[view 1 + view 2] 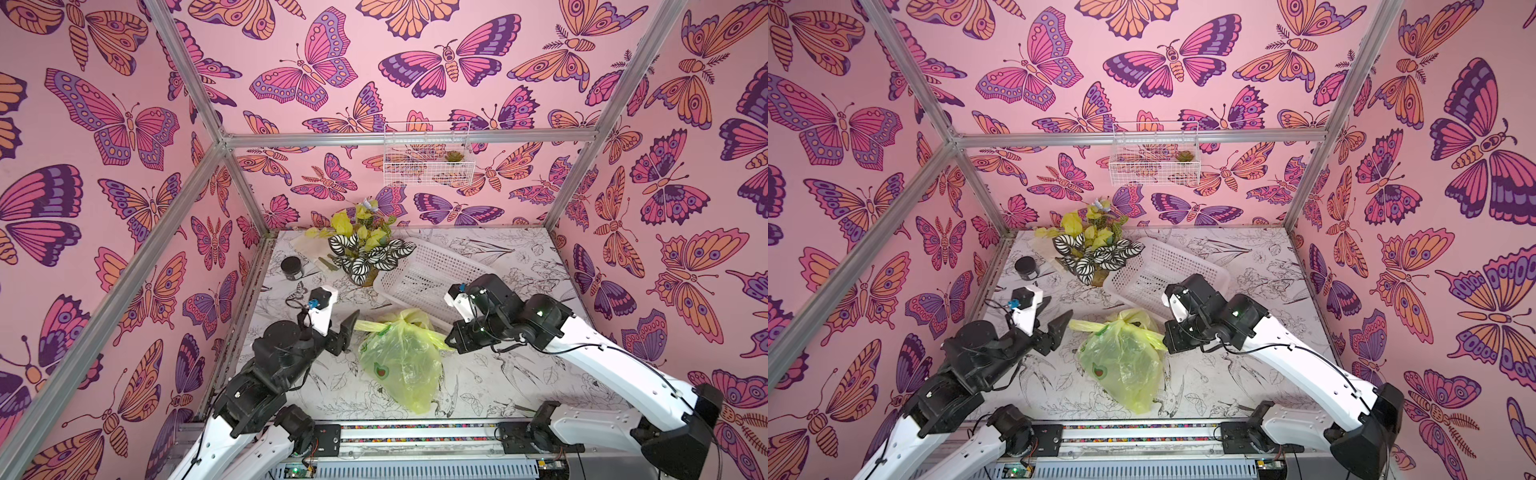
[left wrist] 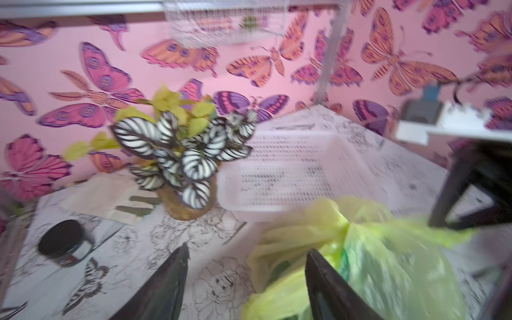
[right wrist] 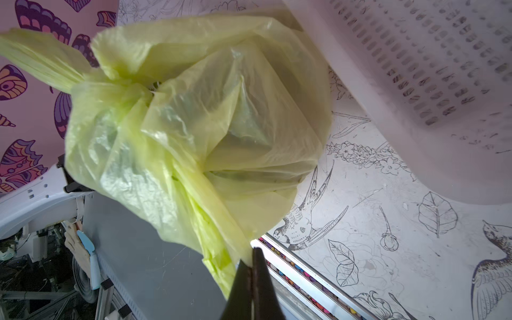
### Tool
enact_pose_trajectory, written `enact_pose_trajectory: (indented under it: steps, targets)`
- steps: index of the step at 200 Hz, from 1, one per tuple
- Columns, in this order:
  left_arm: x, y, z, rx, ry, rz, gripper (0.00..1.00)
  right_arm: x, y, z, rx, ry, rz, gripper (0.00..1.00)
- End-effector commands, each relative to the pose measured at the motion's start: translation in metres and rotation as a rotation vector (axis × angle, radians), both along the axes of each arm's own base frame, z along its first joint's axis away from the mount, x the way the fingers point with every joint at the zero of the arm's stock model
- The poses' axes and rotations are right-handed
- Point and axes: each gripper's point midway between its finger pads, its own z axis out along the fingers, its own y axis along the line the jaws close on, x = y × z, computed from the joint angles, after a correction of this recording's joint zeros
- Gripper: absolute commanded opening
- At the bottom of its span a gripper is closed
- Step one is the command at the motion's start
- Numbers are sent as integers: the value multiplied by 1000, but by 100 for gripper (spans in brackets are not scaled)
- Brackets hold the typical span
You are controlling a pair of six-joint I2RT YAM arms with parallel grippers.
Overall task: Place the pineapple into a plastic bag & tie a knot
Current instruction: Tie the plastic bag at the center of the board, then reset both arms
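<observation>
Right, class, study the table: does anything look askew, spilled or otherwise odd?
The white basket sits askew, crowding the potted plant, but isn't tipped. The plastic bag hangs upright, with the right gripper shut on one handle end. Nothing looks spilled or torn.

Your bag [image 1: 399, 361]: thin translucent plastic film, glossy, creased all over. At the knot [image 3: 110, 86] the film bunches into fine pleats. Basket [image 1: 432, 270]: white perforated plastic, satin. Table [image 1: 519, 374]: you get a smooth matt printed sheet. Frame [image 1: 407, 138]: bare metal, dull brushed sheen. Rack [image 1: 428, 166]: white-coated wire. Arm shell [image 1: 590, 345]: smooth white plastic, slight gloss. Joints [image 1: 552, 320]: black, matt. Walls [image 1: 124, 208]: matt print.
</observation>
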Motion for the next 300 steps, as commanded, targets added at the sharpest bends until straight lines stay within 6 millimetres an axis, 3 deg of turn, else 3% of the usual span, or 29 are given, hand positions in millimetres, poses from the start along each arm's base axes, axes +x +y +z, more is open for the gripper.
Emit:
enact_pose_trajectory:
  steps: [1, 25, 52, 64, 77, 93, 103, 149, 170, 193, 205, 222, 230, 236, 258, 266, 269, 277, 288, 294, 300]
  targets:
    - [29, 45, -6, 20, 35, 328, 72, -3, 10, -12, 19, 33, 54, 0]
    - [55, 54, -58, 35, 275, 445, 74, -5, 17, -18, 34, 67, 79, 17]
    - [76, 74, -95, -80, 424, 567, 74, -1, 17, 2, 70, 20, 58, 64]
    - [79, 85, -104, -109, 443, 610, 74, 2, 10, 17, 80, -28, 22, 80]
    - [79, 100, -115, -100, 445, 665, 74, 6, -8, 31, 62, -105, -49, 91]
    - [81, 115, -130, -108, 448, 702, 74, 19, -43, 41, 5, -224, -186, 99]
    - [83, 122, -140, -114, 448, 721, 74, 28, -71, 40, -46, -260, -282, 99]
    - [100, 158, -162, -6, 354, 815, 76, 75, -220, 20, -343, -358, -747, 100]
    - [110, 165, -177, -11, 331, 776, 77, 99, -269, 2, -462, -448, -870, 100]
    - [120, 167, -197, 29, 297, 711, 78, 144, -299, -22, -498, -585, -918, 100]
    - [126, 167, -206, 23, 271, 688, 78, 167, -306, -44, -516, -623, -905, 99]
    - [138, 163, -203, -5, 221, 624, 78, 196, -297, -77, -493, -641, -822, 99]
    - [146, 160, -195, -16, 167, 594, 78, 210, -290, -86, -460, -668, -790, 99]
    - [149, 159, -205, -26, 175, 583, 78, 220, -285, -94, -427, -684, -780, 99]
    - [163, 147, -207, -63, 167, 497, 78, 252, -269, -112, -324, -758, -727, 99]
    - [163, 139, -214, -57, 151, 443, 77, 250, -260, -123, -324, -685, -659, 99]
    - [165, 137, -213, -57, 136, 427, 77, 251, -258, -119, -321, -682, -640, 98]
    - [156, 132, -232, -48, 150, 406, 78, 251, -252, -108, -277, -786, -628, 97]
    - [162, 131, -229, -49, 133, 395, 79, 233, -250, -106, -262, -865, -630, 99]
    - [158, 130, -239, -41, 203, 394, 79, 229, -250, -105, -248, -919, -643, 99]
    - [168, 131, -229, -35, 190, 400, 80, 229, -248, -103, -219, -986, -649, 99]
